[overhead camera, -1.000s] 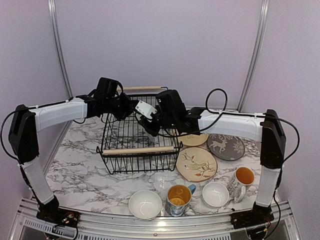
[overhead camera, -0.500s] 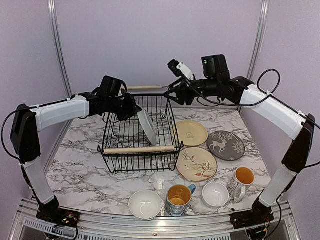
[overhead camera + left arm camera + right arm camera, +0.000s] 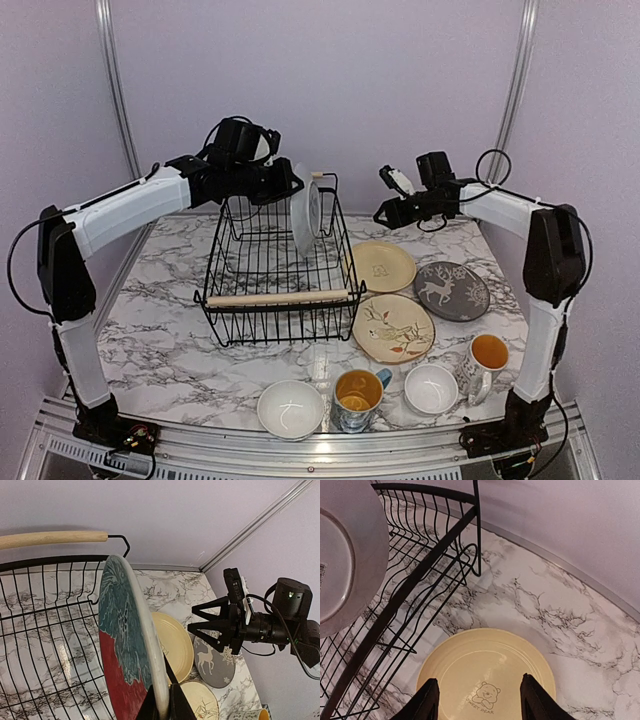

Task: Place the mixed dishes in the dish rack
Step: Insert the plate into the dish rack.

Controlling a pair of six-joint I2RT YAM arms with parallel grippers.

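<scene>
My left gripper is shut on the rim of a plate and holds it upright on edge above the back right of the black wire dish rack. In the left wrist view the plate's face is teal and red with a pale rim. My right gripper is open and empty, hovering above the pale yellow plate. In the right wrist view its fingers straddle that plate, which carries a bear print. The held plate's pale back shows at the left.
On the marble table to the right of the rack lie the grey reindeer plate and the cream bird plate. Along the near edge stand two white bowls and two yellow-lined mugs. The rack's wooden handle faces front.
My left gripper has raised the plate and stood it upright towards the rack's back right. My right arm has let go, swung right and come down over the pale yellow plate.
</scene>
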